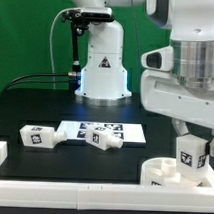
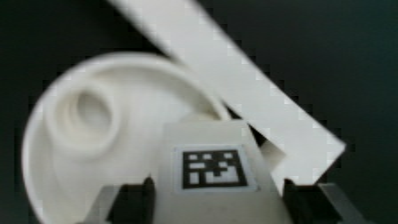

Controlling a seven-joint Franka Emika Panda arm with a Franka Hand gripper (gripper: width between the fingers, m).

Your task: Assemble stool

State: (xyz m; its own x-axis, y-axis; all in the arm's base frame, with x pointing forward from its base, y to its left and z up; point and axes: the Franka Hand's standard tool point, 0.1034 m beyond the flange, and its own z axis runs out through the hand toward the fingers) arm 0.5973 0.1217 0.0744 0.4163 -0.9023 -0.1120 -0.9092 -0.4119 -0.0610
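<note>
At the exterior view's lower right, a leg (image 1: pixel 190 158) is held tight by the gripper (image 1: pixel 192 148) at the seat (image 1: pixel 161 177) and could be jammed if tipped.

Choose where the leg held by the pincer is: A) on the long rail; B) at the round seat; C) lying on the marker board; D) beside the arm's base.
B: the pincer grips a tagged leg upright at the round seat; two more legs lie apart from it.
</note>
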